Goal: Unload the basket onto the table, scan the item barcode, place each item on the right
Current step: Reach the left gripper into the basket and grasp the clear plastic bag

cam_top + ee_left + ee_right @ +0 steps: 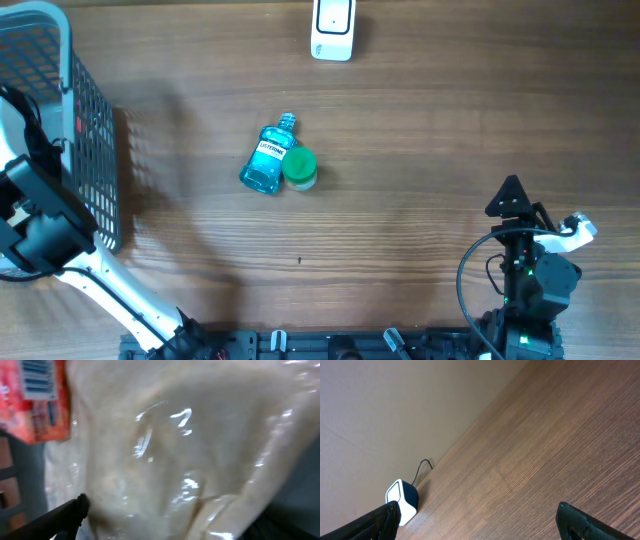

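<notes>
At far left, my left gripper is down in the wire basket, jaws spread wide, close over a pale plastic-wrapped pack beside a red barcoded packet. A mouthwash bottle and green-lidded jar lie mid-table, with the scanner at top centre. At lower right, my right gripper hangs released and empty.

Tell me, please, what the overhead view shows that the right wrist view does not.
Only the overhead view shows the blue mouthwash bottle lying beside a green-topped container, the grey basket at the left edge, and the left arm at that basket. Only the right wrist view shows the wall behind the table and a black cable near the scanner. Both show the scanner, the wooden table and the right pincer, open.
</notes>
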